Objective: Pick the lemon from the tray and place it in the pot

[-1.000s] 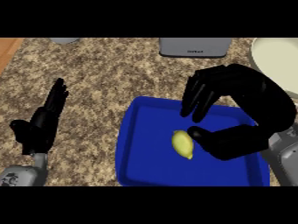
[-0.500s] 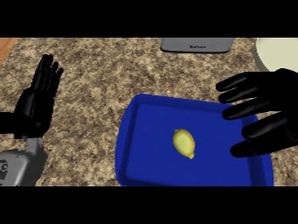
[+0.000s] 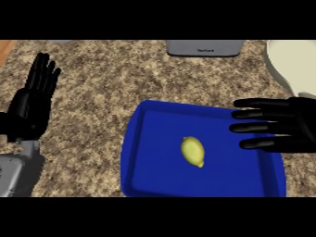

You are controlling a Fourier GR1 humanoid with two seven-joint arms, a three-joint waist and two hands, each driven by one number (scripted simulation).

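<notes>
Speckled granite bench (image 3: 112, 88), wood strip at far left edge. Blue tray (image 3: 138, 157) sits centre-right; lemon (image 3: 192, 151) lies loose near its middle, bare tray floor all round. Right robot hand (image 3: 293, 125) over tray's right rim, fingers straight, apart, pointing left, clear of lemon. Left robot hand (image 3: 34, 99) open, resting at left. Cream pot (image 3: 304, 65) top right. Grey appliance (image 3: 205, 47) at back edge; label unreadable.

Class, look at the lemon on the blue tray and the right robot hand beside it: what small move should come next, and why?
Probably the right robot hand should slide left and lower over the lemon. Its fingers are straight, pointing left above the blue tray's right side, holding nothing, and the lemon lies free near the tray's middle. The left robot hand rests open at the view's left.
</notes>
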